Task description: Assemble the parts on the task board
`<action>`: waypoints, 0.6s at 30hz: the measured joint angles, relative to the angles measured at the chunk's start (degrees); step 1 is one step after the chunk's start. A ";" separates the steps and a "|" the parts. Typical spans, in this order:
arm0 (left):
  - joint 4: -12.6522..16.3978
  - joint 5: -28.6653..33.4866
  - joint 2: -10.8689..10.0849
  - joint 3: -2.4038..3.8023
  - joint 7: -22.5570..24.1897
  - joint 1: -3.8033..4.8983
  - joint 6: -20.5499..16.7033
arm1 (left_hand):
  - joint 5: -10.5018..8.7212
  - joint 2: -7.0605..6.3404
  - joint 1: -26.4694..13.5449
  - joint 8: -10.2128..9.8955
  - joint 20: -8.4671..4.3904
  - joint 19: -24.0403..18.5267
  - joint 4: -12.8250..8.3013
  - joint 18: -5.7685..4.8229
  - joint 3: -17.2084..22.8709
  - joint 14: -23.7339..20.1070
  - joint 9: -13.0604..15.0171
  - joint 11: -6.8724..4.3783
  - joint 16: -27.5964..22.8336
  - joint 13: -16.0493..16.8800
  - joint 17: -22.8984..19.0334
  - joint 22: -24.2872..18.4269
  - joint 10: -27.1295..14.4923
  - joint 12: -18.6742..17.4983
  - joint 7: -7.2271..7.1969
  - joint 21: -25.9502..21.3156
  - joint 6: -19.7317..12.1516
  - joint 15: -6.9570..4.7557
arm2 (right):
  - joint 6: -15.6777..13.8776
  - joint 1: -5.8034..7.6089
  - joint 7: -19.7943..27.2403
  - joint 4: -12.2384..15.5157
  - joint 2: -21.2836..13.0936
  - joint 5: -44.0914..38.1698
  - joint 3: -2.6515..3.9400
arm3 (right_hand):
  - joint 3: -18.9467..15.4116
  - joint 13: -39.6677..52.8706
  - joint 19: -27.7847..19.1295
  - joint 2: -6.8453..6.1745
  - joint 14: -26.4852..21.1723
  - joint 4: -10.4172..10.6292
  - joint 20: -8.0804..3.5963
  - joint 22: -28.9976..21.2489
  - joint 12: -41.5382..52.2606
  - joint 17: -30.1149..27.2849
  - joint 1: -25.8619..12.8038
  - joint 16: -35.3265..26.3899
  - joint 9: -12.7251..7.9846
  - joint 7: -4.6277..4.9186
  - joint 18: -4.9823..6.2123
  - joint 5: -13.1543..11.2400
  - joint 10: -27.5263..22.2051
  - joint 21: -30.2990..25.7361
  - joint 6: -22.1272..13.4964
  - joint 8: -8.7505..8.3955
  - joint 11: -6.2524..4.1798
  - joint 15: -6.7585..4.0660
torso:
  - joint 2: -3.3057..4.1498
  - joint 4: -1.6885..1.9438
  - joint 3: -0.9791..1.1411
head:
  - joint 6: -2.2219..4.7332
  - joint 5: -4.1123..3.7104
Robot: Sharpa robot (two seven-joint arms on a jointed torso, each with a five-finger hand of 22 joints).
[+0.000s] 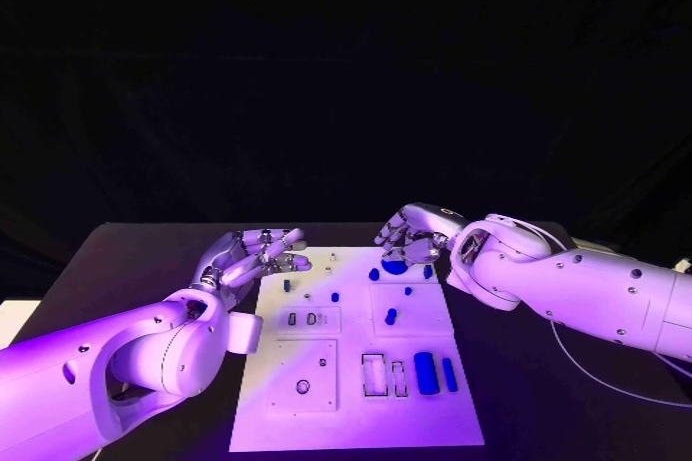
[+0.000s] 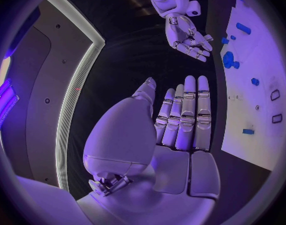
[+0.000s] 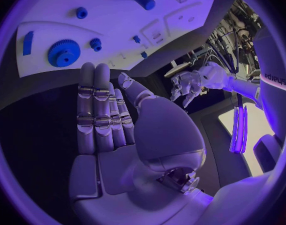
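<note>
The white task board (image 1: 361, 401) lies in the middle of the black table. A blue gear (image 1: 394, 266) sits near its far edge, and a thick blue cylinder (image 1: 426, 369) and a thin blue bar (image 1: 449, 373) lie near its right front. My left hand (image 1: 260, 253) hovers at the board's far left corner, fingers apart and holding nothing. Its own wrist view shows the left hand (image 2: 180, 117) with straight fingers beside the board (image 2: 258, 100). My right hand (image 1: 411, 239) hovers just beyond the gear. It is empty too, with the right hand (image 3: 108, 115) stretched out toward the gear (image 3: 63, 52).
Small blue pegs (image 1: 391, 316) and empty slots (image 1: 374, 373) dot the board. Bare black table (image 1: 144, 261) lies on both sides of it. A cable (image 1: 577, 366) runs along the table under my right arm.
</note>
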 measured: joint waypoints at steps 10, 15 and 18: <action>2.03 0.95 -0.49 0.11 -0.37 0.02 0.27 | 0.00 0.00 0.00 -0.44 0.00 0.00 -0.40 -0.01 -0.40 -0.20 -0.05 0.20 -0.38 -0.08 0.42 -0.25 -0.21 -0.78 0.21 -0.22 -0.22 0.20 | 4.50 0.19 -4.62 0.03 1.05 -10.50 0.03 | 3.75 -0.01 -0.43 -2.19 -0.01 3.74 -0.05 8.22 0.00 29.74 -0.38 33.09 -0.01 -0.49 0.00 -0.56 -0.14 12.84 0.49 0.00 -0.55 -0.01 | 2.02 0.92 -0.24 | 0.80 -0.80; 2.56 1.21 -0.73 0.21 -0.48 0.07 0.30 | 0.00 0.00 0.00 -0.67 0.00 0.00 -0.40 -0.01 -0.40 -0.22 -0.05 0.21 -0.63 -0.08 0.48 -0.25 -0.22 -0.78 0.21 -0.22 -0.21 0.21 | 6.23 0.21 -5.71 -0.10 1.47 -12.64 0.04 | 4.72 -0.01 -1.35 -3.10 -0.01 4.72 0.08 12.00 0.00 34.58 -0.09 37.58 -0.01 -0.49 0.00 -0.78 -0.14 17.02 0.49 0.00 -0.55 -0.01 | 2.65 1.20 -0.28 | 0.84 -0.91; 2.67 1.33 -0.81 0.25 -0.56 0.10 0.32 | 0.00 0.00 0.00 -0.67 0.00 0.00 -0.40 -0.01 -0.40 -0.40 -0.05 0.40 -0.64 -0.08 0.49 -0.30 -0.41 -0.78 0.21 -0.22 -0.22 0.39 | 7.11 0.21 -6.22 -0.17 1.69 -13.56 0.04 | 5.05 -0.01 -1.53 -3.31 -0.01 5.04 0.26 13.74 0.00 36.08 -0.30 38.94 -0.01 -0.66 -0.01 -0.77 -0.14 18.73 0.65 0.00 -0.55 -0.01 | 3.01 1.32 -0.28 | 0.85 -0.93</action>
